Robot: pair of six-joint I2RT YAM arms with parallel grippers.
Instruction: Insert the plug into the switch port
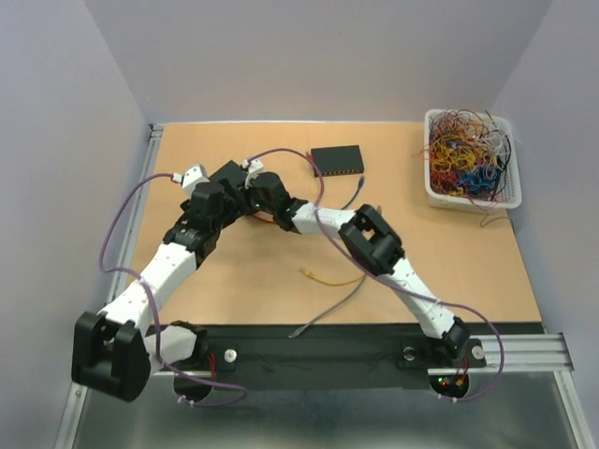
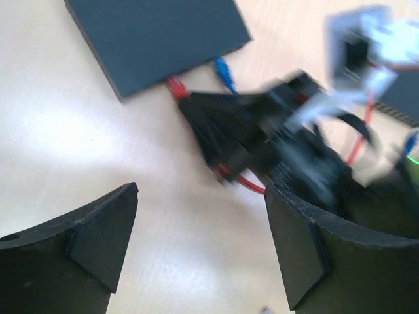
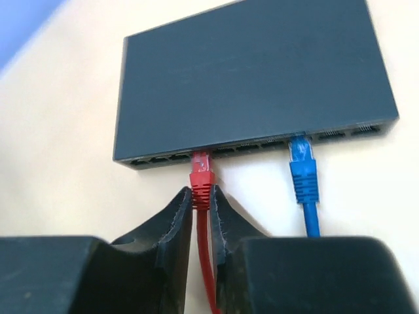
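**Right arm.** The right gripper (image 3: 201, 196) is closed on the red cable (image 3: 204, 261). Its fingers (image 3: 173, 226) are pressed against the cable from both sides, just behind the boot of the red plug (image 3: 201, 171).

**Plug.** The nose of the red plug is seen inside a port on the front face of the switch (image 3: 255, 78), towards the left of the port row. How deeply it is seated cannot be told.

**Neighbouring port.** A blue plug (image 3: 304, 171) is fitted in a port further right on the same face, apart from the red one.

**Switch.** The switch is laid flat on the table (image 3: 59, 131). In the top view it is partly hidden beneath the two wrists.

**Left arm.** The left gripper (image 2: 203, 248) is held near the switch and aimed towards it. Its fingers (image 2: 91, 235) are spread wide and nothing is held between them. In the left wrist view the right gripper appears blurred, between the spread fingers and the switch.

**Other items.**
- A second switch (image 1: 337, 161) is placed at the far centre of the table.
- A white bin (image 1: 432, 192) filled with tangled cables is placed at the far right.
- A yellow cable (image 1: 328, 277) is laid loose near the right arm's elbow.
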